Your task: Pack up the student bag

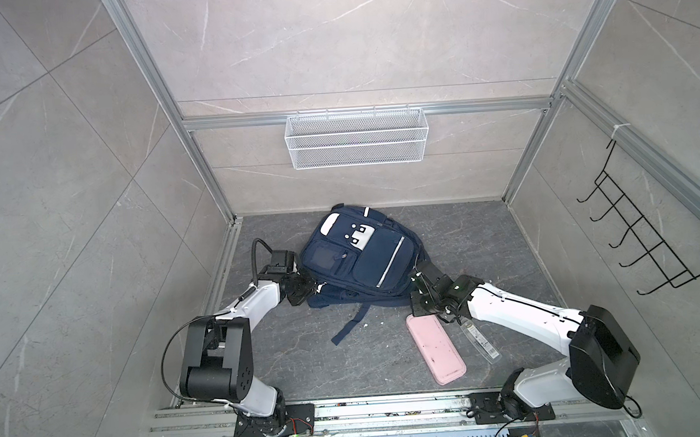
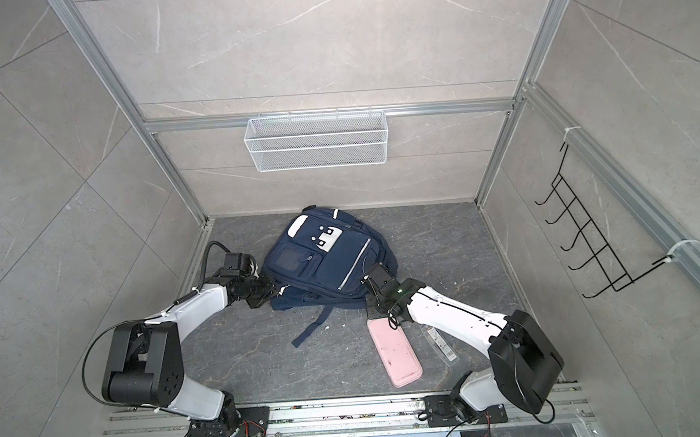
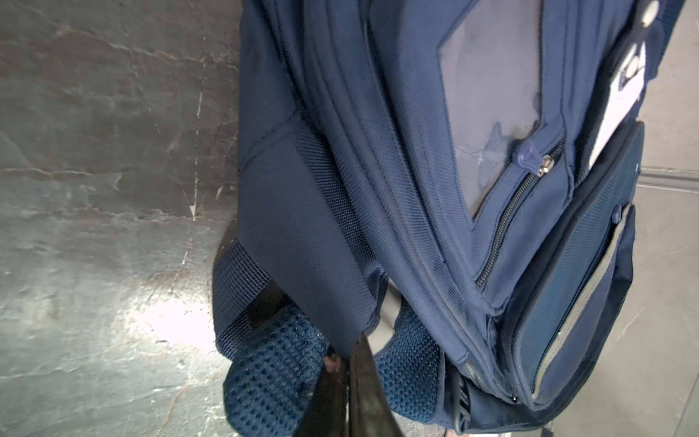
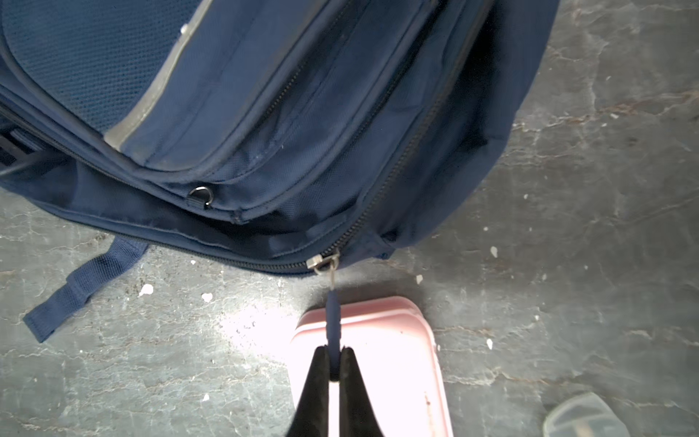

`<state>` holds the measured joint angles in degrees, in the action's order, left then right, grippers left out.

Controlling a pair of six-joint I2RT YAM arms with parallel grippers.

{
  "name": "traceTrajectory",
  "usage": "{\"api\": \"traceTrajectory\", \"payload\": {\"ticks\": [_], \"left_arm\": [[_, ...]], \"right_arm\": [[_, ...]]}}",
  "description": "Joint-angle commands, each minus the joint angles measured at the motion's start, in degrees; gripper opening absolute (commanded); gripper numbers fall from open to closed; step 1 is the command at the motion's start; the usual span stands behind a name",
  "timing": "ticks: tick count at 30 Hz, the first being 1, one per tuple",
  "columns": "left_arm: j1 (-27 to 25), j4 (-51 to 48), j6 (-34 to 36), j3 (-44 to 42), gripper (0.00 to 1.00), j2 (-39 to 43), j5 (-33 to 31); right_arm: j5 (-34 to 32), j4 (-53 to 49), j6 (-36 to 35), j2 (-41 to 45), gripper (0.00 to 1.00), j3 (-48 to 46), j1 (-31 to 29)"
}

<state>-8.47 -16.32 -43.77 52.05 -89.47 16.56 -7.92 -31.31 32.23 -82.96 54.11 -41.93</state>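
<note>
Two bent arms [image 1: 257, 298] beside student bag [image 1: 363, 260]

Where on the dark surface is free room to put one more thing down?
Bare surface lies between the student bag and the right wall, and also in front, between the left arm, the loose strap and the pink case. Crowded: around the right gripper, where pink case and clear packet lie.

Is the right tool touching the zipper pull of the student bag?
Touching: the right wrist view shows the right tool shut on the student bag's zipper pull.
</note>
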Motion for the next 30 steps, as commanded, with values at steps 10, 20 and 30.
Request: {"api": "traceTrajectory", "payload": {"ticks": [10, 20, 30], "left_arm": [[-0.92, -0.06, 0.29, 10.35, 0.46, -4.05, 0.57], [-5.93, -7.3, 1.58, -2.46, 0.6, 12.02, -0.09], [-18.99, 3.43, -8.75, -10.28, 0.65, 13.16, -0.79]], "right_arm": [[0.98, -2.79, -0.16, -6.51, 0.0, 7.71, -6.43], [1.24, -1.72, -1.42, -7.49, 0.0, 9.02, -9.12], [2.62, -0.6, -1.38, -9.08, 0.0, 9.76, -11.3]]}}
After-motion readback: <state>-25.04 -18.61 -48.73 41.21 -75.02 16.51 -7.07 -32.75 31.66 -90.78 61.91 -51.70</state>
